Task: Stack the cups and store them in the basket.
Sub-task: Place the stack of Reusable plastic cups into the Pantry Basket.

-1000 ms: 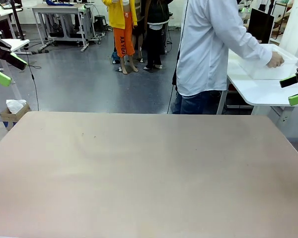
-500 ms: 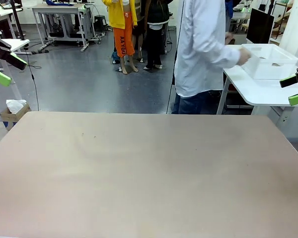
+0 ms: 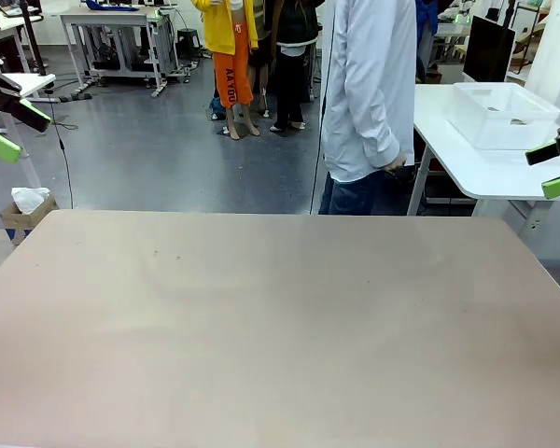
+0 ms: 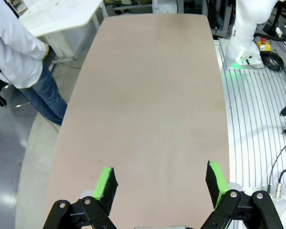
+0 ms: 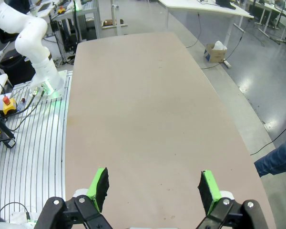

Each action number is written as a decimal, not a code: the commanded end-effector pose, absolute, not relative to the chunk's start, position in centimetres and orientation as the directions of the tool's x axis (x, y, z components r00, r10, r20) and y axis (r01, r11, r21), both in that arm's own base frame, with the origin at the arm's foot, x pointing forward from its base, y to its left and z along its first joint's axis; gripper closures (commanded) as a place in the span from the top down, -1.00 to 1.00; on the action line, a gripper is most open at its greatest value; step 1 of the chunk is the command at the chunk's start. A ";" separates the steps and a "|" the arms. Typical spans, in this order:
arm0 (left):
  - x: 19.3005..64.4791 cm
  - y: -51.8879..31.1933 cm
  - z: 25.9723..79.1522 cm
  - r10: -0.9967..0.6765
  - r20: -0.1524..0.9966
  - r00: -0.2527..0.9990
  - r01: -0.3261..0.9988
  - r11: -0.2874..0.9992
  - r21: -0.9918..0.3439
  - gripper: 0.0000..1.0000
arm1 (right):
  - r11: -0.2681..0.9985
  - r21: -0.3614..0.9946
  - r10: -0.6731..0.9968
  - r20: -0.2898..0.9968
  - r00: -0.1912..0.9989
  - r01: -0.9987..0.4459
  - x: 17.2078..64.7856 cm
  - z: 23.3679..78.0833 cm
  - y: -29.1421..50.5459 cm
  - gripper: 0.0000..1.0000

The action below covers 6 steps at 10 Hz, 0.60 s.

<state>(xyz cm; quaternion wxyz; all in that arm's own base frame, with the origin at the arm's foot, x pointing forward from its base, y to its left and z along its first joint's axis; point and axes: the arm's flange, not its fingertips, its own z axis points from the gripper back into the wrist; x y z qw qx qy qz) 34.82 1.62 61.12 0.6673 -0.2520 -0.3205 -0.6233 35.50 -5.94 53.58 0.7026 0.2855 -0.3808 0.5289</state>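
**Basket's parked way off on the side table**

The white basket point(image 3: 500, 114) sits on the white side table point(image 3: 467, 168) at the upper right of the front view, well apart from both arms. The right pincer point(image 3: 553, 168) at the right edge is the nearer one, jaws spread, nothing held. The left pincer point(image 3: 5, 129) at the upper left is open too. The tan table point(image 3: 280, 327) lies bare between them. A person point(image 3: 364, 103) in a white shirt stands beyond the far edge. Grey floor and workbenches fill the room behind.
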 end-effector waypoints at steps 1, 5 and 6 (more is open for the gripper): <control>34.8 1.5 61.4 -0.671 0.741 0.027 0.994 0.097 0.052 0.95 | 0.270 -0.016 0.515 0.847 0.131 -0.963 35.5 53.6 -6.0 1.00; 34.8 1.5 61.4 -0.671 0.741 0.027 0.994 0.097 0.052 0.95 | 0.270 -0.016 0.515 0.847 0.131 -0.963 35.5 53.6 -6.0 1.00; 34.8 1.5 61.4 -0.671 0.741 0.027 0.994 0.097 0.052 0.95 | 0.270 -0.016 0.515 0.847 0.131 -0.963 35.5 53.6 -6.0 1.00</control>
